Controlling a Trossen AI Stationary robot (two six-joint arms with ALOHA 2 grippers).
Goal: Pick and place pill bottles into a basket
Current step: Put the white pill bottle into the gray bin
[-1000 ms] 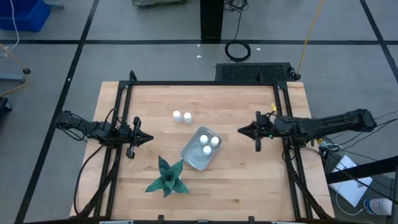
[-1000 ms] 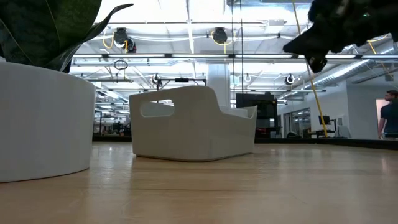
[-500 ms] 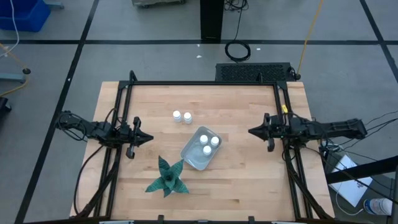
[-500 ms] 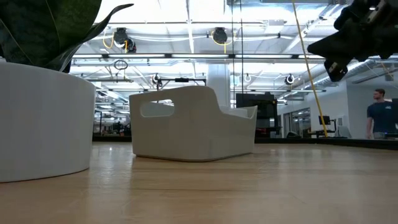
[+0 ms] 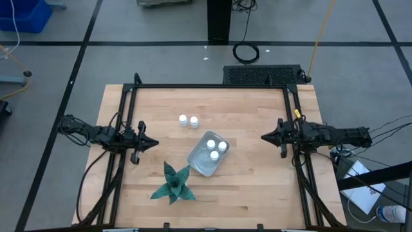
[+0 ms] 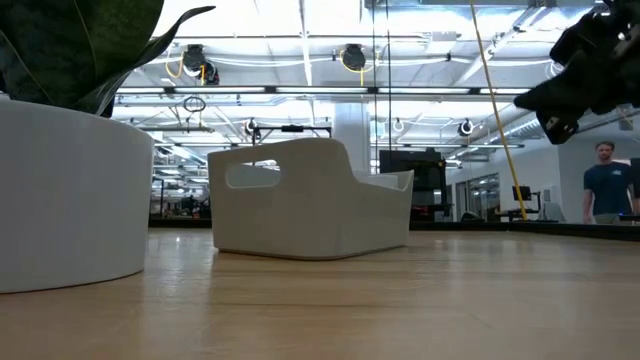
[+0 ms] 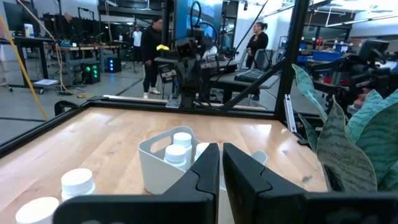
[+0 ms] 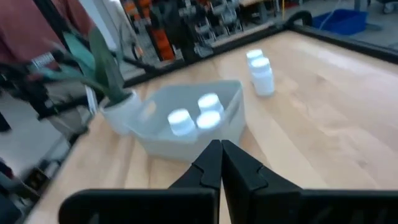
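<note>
Basket (image 5: 206, 154) serves as the landmark: it sits tilted near the middle of the wooden table (image 5: 244, 187), a pale grey opaque container holding three pill bottles (image 5: 215, 149), their white caps clustered toward its end that lies away from the plant. Two more pill bottles (image 5: 188, 120) stand upright and side by side on the bare wood, near the basket but apart from it, off its far corner toward the table's back edge. A green spiky plant (image 5: 172, 183) stands just beside the basket's opposite end, toward the front edge of the table. Well apart from the basket on the one side, the left gripper (image 5: 154, 143) hangs over the table's left edge, pointing at the basket, its fingers (image 7: 245, 171) drawn narrow with only a thin slit between them and nothing held. Well apart from the basket on the other side, the right gripper (image 5: 264, 137) hangs by the table's right edge, also pointing toward the basket, its fingers (image 8: 239, 168) pressed together and empty. In the room beyond the table a person (image 6: 603, 185) in a dark shirt stands far behind the basket.
</note>
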